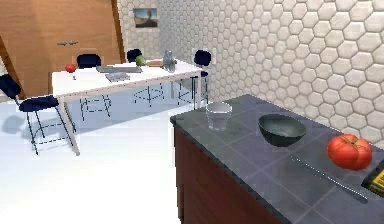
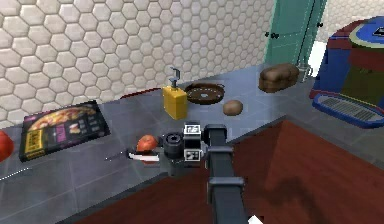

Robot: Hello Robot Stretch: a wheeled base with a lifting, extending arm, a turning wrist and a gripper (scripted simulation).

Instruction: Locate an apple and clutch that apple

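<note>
While the gripper [image 2: 166,150] hangs at the counter [image 2: 125,125] edge below the yellow bottle [image 2: 175,101], I cannot tell whether it holds anything. A small red round thing [image 2: 147,143], probably the apple, lies below-left of that bottle, close by the fingers. Centre them on it and lift slowly, lest it roll.

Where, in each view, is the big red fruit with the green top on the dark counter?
Forward view: the red fruit lies near the right edge, right of the dark bowl.
Arm side view: it is cut by the left edge, left of the flat dark pizza box.
Shared landmark: the dark counter beneath it.
</note>
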